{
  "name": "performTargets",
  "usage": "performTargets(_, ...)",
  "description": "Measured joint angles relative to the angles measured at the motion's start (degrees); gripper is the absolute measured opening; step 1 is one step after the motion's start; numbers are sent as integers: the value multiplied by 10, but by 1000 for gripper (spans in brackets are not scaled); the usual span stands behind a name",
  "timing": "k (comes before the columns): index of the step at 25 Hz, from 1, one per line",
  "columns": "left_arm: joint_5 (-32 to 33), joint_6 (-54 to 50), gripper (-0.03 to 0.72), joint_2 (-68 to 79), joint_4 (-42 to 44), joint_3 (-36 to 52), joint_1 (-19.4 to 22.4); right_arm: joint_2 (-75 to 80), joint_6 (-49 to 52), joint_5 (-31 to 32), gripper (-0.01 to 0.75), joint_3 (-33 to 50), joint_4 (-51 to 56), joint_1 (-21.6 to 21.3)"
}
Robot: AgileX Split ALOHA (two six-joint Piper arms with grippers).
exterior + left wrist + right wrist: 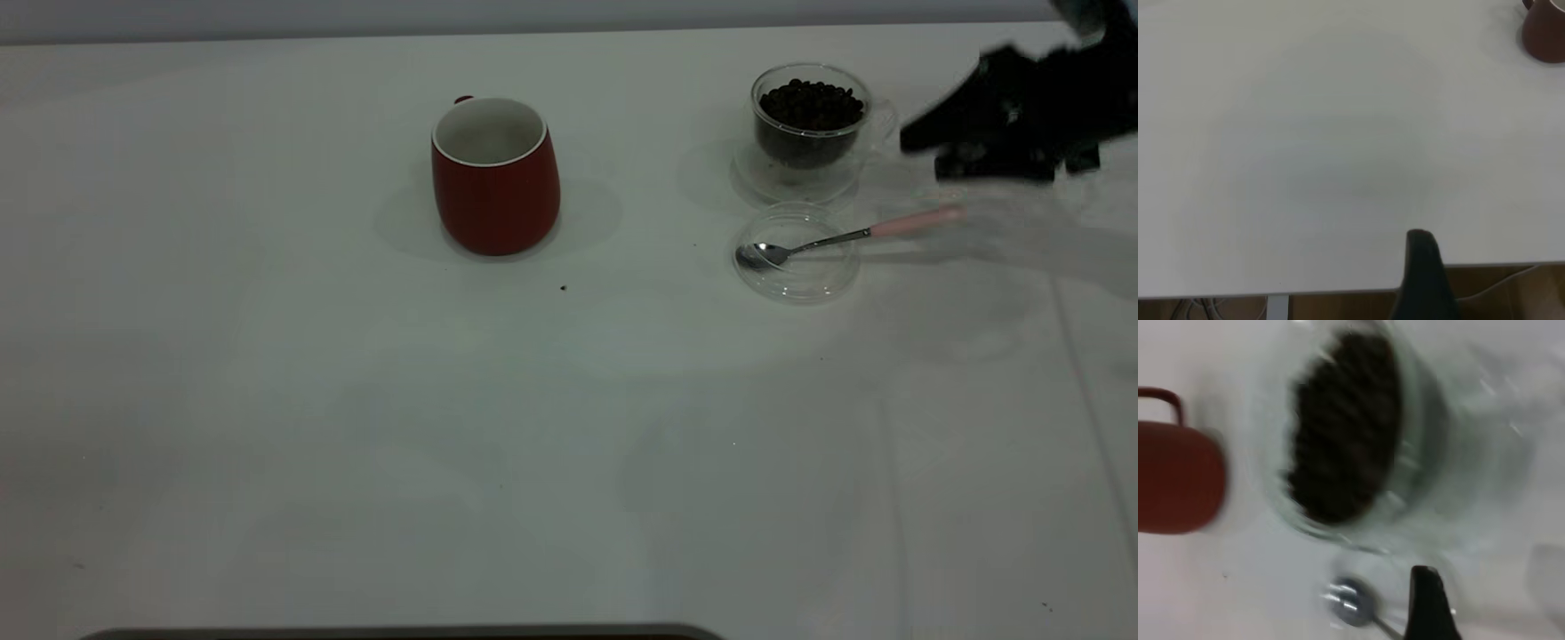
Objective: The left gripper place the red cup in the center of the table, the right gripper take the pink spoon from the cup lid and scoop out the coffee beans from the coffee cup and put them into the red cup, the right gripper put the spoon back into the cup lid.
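Observation:
The red cup (pixel 495 178) stands upright on the table (pixel 356 400), near the middle toward the back, white inside; it also shows as a dark red cup (pixel 1545 32) far from my left gripper (pixel 1421 270), which hangs over the table's edge. The coffee cup (pixel 811 124), heaped with coffee beans (pixel 811 105), stands at the back right. Just in front of it lies the clear cup lid (pixel 796 253) with the pink spoon (pixel 836 238) resting in it, handle pointing right. My right gripper (pixel 933 151), blurred, hovers just right of the coffee cup, above the spoon's handle. In the right wrist view the beans (pixel 1345 427) and spoon bowl (pixel 1350 601) sit close to that gripper (pixel 1426 603).
A tiny dark speck (pixel 563 287) lies on the table in front of the red cup. A dark strip (pixel 400 633) runs along the near edge. The left wrist view shows the table's edge (pixel 1338 288) with brown floor and cables below.

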Motion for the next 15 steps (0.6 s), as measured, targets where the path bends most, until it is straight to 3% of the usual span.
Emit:
performTargets(4,0,0,587,0,0,0,0,-75,58,76,538,0,-30,18)
performTargets(7,0,0,587,0,0,0,0,-144,128,148,529,0,-100,61)
performTargets(9,0,0,587,0,0,0,0,-199,193,181,514,0,-189,98)
performTargets(15,0,0,587,0,0,0,0,-380,517,206,478,50,-567,208)
